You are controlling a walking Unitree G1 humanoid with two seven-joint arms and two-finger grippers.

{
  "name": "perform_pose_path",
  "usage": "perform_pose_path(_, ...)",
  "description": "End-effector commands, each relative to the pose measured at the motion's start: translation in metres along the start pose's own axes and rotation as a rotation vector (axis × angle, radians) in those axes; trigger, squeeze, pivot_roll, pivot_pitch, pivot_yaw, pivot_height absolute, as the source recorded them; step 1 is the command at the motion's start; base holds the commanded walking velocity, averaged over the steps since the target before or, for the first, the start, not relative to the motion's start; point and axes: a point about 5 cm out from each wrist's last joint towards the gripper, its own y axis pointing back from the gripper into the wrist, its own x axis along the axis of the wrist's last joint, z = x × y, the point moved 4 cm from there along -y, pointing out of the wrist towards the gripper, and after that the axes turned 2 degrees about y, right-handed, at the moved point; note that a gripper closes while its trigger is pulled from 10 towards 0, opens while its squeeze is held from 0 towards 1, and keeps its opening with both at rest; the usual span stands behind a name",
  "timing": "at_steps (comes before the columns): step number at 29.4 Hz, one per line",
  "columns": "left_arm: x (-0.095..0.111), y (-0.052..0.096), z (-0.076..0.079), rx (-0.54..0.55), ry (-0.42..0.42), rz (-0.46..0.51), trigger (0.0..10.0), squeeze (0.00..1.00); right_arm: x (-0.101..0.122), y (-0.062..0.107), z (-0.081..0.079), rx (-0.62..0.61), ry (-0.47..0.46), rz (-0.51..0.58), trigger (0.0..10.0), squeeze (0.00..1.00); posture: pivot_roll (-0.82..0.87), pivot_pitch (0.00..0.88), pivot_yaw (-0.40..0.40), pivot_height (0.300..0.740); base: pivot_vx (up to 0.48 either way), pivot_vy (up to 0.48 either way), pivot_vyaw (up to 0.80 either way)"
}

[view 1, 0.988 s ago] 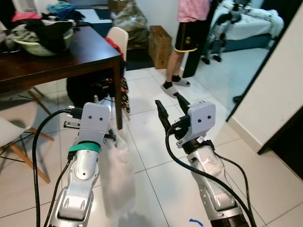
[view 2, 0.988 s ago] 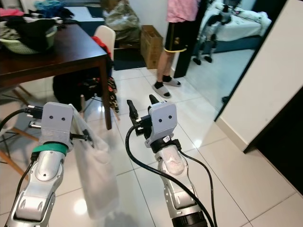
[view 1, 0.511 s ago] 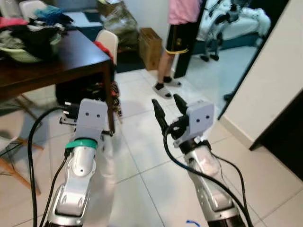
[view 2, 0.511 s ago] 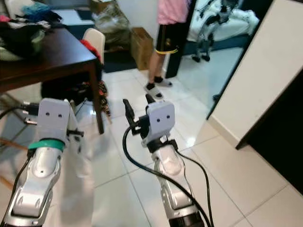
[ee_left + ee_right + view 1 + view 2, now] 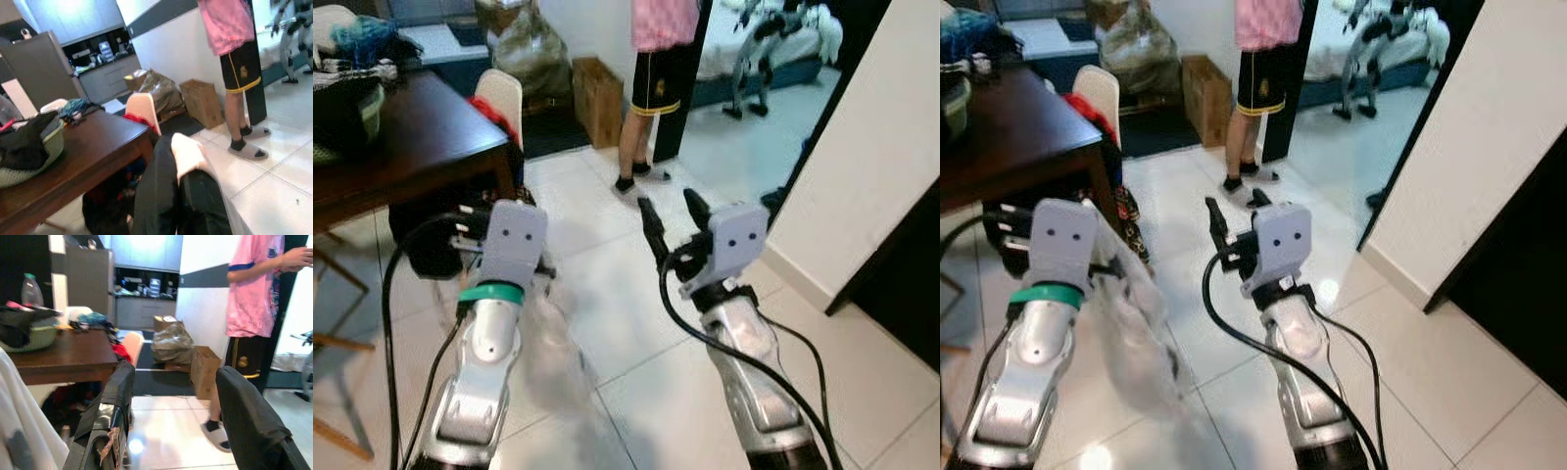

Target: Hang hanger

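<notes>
**Carrying white garment, no rail in sight yet**

Left gripper [image 5: 178, 196] is clenched on a pale bit that looks like the top of the hanger [image 5: 188, 154]; the left wrist view has black fingers [image 5: 156, 196] pressed together around it. A white cloth [image 5: 1136, 323] hangs down from that gripper beside the left arm, blurred and swinging just above the tile floor [image 5: 607, 284]. The hanger itself is mostly hidden by fingers and fabric, so its exact shape can't be told.

Right gripper [image 5: 668, 217] is held up in front, released, fingers [image 5: 244, 406] spread apart with nothing between them.

A dark tabletop [image 5: 401, 147] sits to the robot's left, carrying a basket of clothes [image 5: 29, 147]. White chair [image 5: 499, 93] past its corner with something red on it. A person [image 5: 651, 59] in a pink top and black shorts stands ahead by a doorway, with a cardboard box [image 5: 592, 93] and a bag [image 5: 524, 59] along the wall. White wall panel [image 5: 871, 147] close on the right.

Judgement: still in the carry stage, with no rail or hook visible to hang on.

Risks:
- cloth swings low, could snag the table leg or drag and get stepped on while walking
- grip is only on the small top part, so swaying could twist the hanger out
- person stands in the path ahead, collision possible if heading through that doorway
- wall panel near the right arm, tight if turning right
</notes>
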Motion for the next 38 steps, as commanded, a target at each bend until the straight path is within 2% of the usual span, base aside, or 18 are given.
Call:
perform_pose_path(1, 0.005, -0.001, -0.007, 0.024, -0.022, 0.035, 10.0, 0.0, -0.001, 0.0, -0.004, 0.004, -0.02, -0.001, 10.0, 0.0, -0.1, 0.096, 0.005, 0.74, 0.442, 0.0, 0.0)
perform_pose_path(7, 0.021, -0.006, -0.014, 0.053, -0.069, 0.112, 10.0, 0.0, 0.002, -0.002, 0.0, -0.013, -0.044, 0.01, 10.0, 0.0, -0.1, 0.098, 0.005, 0.74, 0.442, 0.0, 0.0)
perform_pose_path(13, 0.04, -0.013, -0.028, 0.121, -0.119, 0.196, 10.0, 0.0, -0.008, -0.001, 0.012, -0.043, 0.019, -0.029, 10.0, 0.0, -0.09, 0.101, 0.003, 0.74, 0.442, 0.0, 0.0)
perform_pose_path(15, 0.047, -0.017, -0.035, 0.134, -0.134, 0.224, 10.0, 0.0, -0.032, 0.007, 0.043, -0.154, 0.128, -0.136, 10.0, 0.0, -0.08, 0.103, -0.002, 0.74, 0.442, 0.0, 0.0)
perform_pose_path(18, 0.047, -0.018, -0.037, 0.129, -0.132, 0.222, 10.0, 0.0, -0.047, 0.016, 0.06, -0.213, 0.171, -0.2, 10.0, 0.0, -0.08, 0.103, -0.002, 0.74, 0.442, 0.0, 0.0)
perform_pose_path(19, 0.046, -0.019, -0.036, 0.118, -0.126, 0.216, 10.0, 0.0, -0.073, 0.033, 0.075, -0.256, 0.222, -0.323, 10.0, 0.0, -0.08, 0.105, -0.001, 0.74, 0.442, 0.0, 0.0)
perform_pose_path(20, 0.046, -0.019, -0.036, 0.118, -0.126, 0.216, 10.0, 0.0, -0.073, 0.033, 0.075, -0.256, 0.222, -0.323, 10.0, 0.0, -0.08, 0.105, -0.001, 0.74, 0.442, 0.0, 0.0)
perform_pose_path(23, 0.046, -0.018, -0.028, 0.064, -0.094, 0.216, 10.0, 0.0, -0.147, 0.114, 0.085, -0.285, 0.205, -0.656, 10.0, 0.0, -0.08, 0.108, -0.007, 0.74, 0.441, 0.0, 0.0)
perform_pose_path(24, 0.049, -0.017, -0.024, 0.047, -0.086, 0.226, 10.0, 0.0, -0.164, 0.143, 0.085, -0.33, 0.139, -0.745, 10.0, 0.0, -0.08, 0.109, -0.005, 0.74, 0.442, 0.0, 0.0)
perform_pose_path(25, 0.049, -0.017, -0.024, 0.047, -0.086, 0.226, 10.0, 0.0, -0.164, 0.143, 0.085, -0.33, 0.139, -0.745, 10.0, 0.0, -0.08, 0.109, -0.005, 0.74, 0.442, 0.0, 0.0)
perform_pose_path(26, 0.051, -0.017, -0.022, 0.035, -0.081, 0.234, 10.0, 0.0, -0.174, 0.164, 0.084, -0.378, 0.082, -0.802, 10.0, 0.0, -0.08, 0.109, -0.005, 0.74, 0.442, 0.0, 0.0)
perform_pose_path(27, 0.051, -0.017, -0.022, 0.035, -0.081, 0.234, 10.0, 0.0, -0.174, 0.164, 0.084, -0.378, 0.082, -0.802, 10.0, 0.0, -0.08, 0.109, -0.005, 0.74, 0.442, 0.0, 0.0)
perform_pose_path(28, 0.053, -0.017, -0.019, 0.016, -0.075, 0.245, 10.0, 0.0, -0.18, 0.185, 0.087, -0.48, 0.007, -0.84, 10.0, 0.0, -0.08, 0.114, 0.003, 0.74, 0.442, 0.0, 0.0)
perform_pose_path(29, 0.053, -0.017, -0.019, 0.016, -0.075, 0.245, 10.0, 0.0, -0.18, 0.185, 0.087, -0.48, 0.007, -0.84, 10.0, 0.0, -0.08, 0.114, 0.003, 0.74, 0.442, 0.0, 0.0)
perform_pose_path(30, 0.056, -0.016, -0.016, -0.007, -0.066, 0.255, 10.0, 0.0, -0.18, 0.197, 0.091, -0.583, -0.076, -0.831, 10.0, 0.0, -0.09, 0.117, 0.013, 0.74, 0.442, 0.0, 0.0)
perform_pose_path(32, 0.06, -0.017, -0.013, -0.032, -0.052, 0.264, 10.0, 0.0, -0.175, 0.196, 0.093, -0.627, -0.115, -0.78, 10.0, 0.0, -0.09, 0.119, 0.022, 0.74, 0.442, 0.0, 0.0)
perform_pose_path(36, 0.07, -0.02, -0.006, -0.072, -0.024, 0.288, 10.0, 0.0, -0.156, 0.162, 0.092, -0.579, -0.088, -0.64, 10.0, 0.0, -0.1, 0.124, 0.04, 0.74, 0.442, 0.0, 0.0)
perform_pose_path(38, 0.079, -0.028, -0.013, -0.046, -0.055, 0.324, 10.0, 0.0, -0.154, 0.144, 0.088, -0.559, -0.07, -0.599, 10.0, 0.0, -0.09, 0.126, 0.069, 0.74, 0.442, 0.0, 0.0)
